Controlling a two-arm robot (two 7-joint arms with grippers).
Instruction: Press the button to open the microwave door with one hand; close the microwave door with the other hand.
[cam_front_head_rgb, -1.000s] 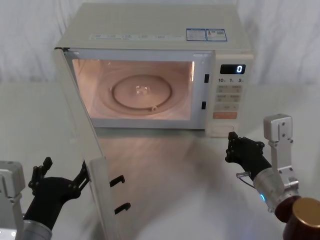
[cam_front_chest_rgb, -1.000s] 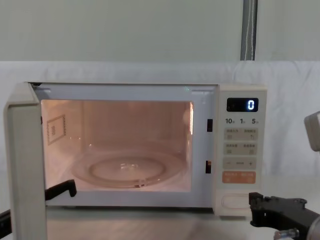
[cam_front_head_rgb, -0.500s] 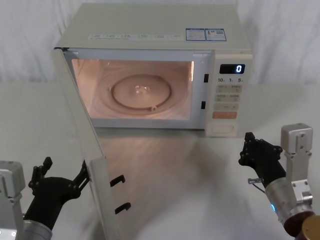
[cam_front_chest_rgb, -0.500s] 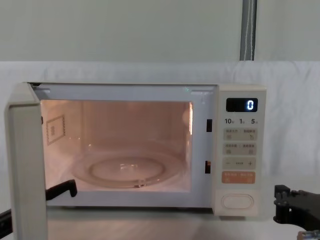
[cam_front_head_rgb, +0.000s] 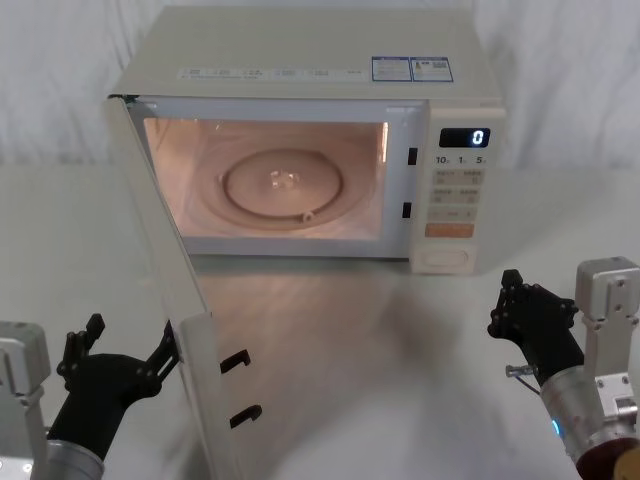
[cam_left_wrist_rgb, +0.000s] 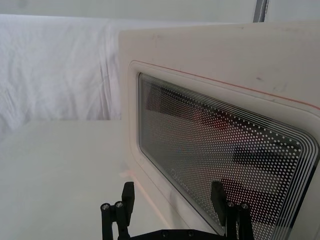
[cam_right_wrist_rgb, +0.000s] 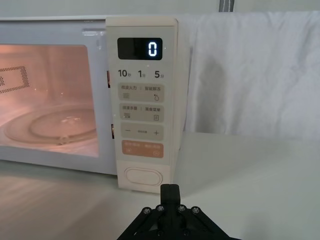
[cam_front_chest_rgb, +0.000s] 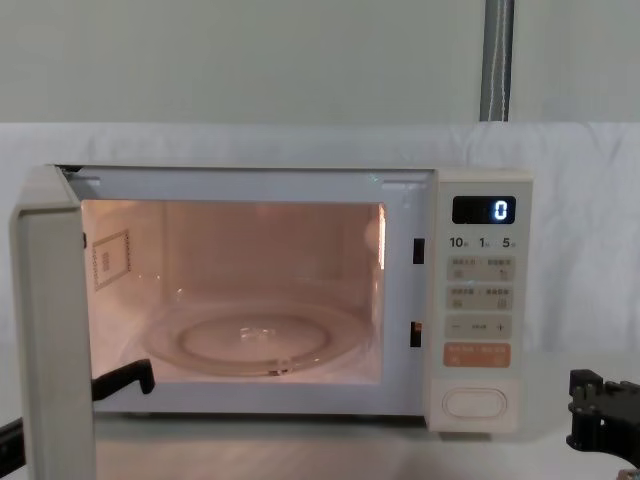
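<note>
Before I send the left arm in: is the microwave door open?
Open: the microwave door stands swung out leftward, lit cavity exposed.

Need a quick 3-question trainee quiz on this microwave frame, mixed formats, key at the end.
1. True or false: the microwave door is shut.
2. Which gripper sits by the door's outer face? A) left gripper B) right gripper
3. Fill in: the display reads ___.

Key: 1. False; it stands swung wide open, cavity lit. 2. A; its fingers are spread open by the window, while the right gripper, fingers together, is off the button. 3. 0.
</note>
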